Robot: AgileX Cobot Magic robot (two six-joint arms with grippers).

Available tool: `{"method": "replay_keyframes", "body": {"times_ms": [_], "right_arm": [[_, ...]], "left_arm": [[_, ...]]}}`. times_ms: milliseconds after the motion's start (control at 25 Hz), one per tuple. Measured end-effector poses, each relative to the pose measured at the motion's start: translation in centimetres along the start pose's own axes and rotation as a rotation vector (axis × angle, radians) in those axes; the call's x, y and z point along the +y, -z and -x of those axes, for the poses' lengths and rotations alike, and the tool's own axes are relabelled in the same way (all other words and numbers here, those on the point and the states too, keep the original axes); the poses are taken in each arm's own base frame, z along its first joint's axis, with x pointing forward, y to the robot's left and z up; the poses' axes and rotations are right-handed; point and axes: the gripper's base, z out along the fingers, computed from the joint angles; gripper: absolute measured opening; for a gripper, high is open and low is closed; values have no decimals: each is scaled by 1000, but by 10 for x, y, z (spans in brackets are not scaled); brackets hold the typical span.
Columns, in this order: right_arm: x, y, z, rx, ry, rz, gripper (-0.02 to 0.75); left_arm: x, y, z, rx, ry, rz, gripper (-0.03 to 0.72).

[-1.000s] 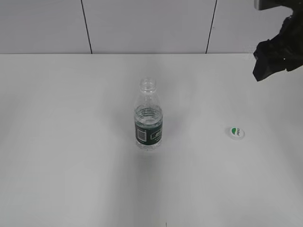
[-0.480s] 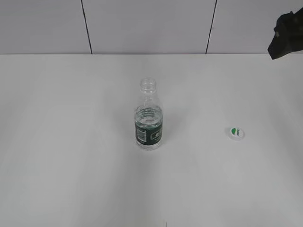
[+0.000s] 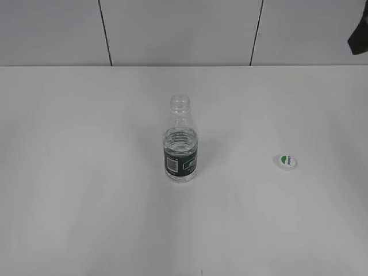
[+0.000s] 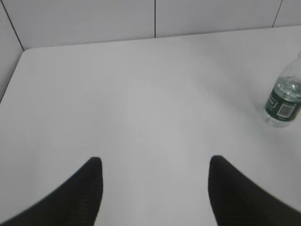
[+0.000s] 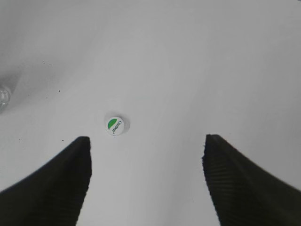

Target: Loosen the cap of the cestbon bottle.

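- Small clear plastic cestbon bottle [image 3: 181, 144] with ribbed shoulders and a dark green wrap label: stands upright at the centre of the exterior view on the white worktop [image 3: 86, 172]; its threaded neck is open, with no cap on it, and water shows inside at label height.
- The same bottle appears at the right edge of the left wrist view [image 4: 283, 100], its white barcode patch facing the camera.
- Small round white plastic cap [image 3: 287, 162] with a green leaf-shaped mark: lies flat on the worktop, top face up, at the right of the exterior view, well apart from the bottle; in the right wrist view it sits left of centre [image 5: 115, 125].
- Left gripper [image 4: 155, 190]: dark fingers spread wide at the bottom of the left wrist view, holding nothing, above bare worktop.
- Right gripper [image 5: 146, 174]: fingers likewise spread wide and empty at the bottom of the right wrist view, raised above the worktop, the cap beyond its left finger.
- A dark part of the right arm [image 3: 360, 38] shows at the upper right edge of the exterior view.
- Pale wall panels [image 3: 178, 31] with dark seams stand behind the worktop.
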Motion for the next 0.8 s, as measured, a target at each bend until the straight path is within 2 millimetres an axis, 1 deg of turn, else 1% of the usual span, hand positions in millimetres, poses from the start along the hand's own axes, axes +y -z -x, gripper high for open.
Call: {"method": "replay_keyframes", "body": {"times_ms": [120, 360, 440, 640, 800], "right_arm": [[0, 19, -6, -9, -2, -3, 565], [2, 49, -28, 90, -39, -5, 565], [0, 59, -33, 87, -61, -29, 565], [-5, 93, -45, 1, -123, -115, 565], [-4, 124, -59, -99, -193, -138, 565]], "left_arm": [[0, -4, -5, 39, -4, 4, 439], [0, -4, -6, 41, -5, 4, 439], [0, -4, -6, 41, -5, 4, 439], [0, -4, -6, 42, -8, 5, 439], [0, -4, -6, 42, -8, 5, 439]]}}
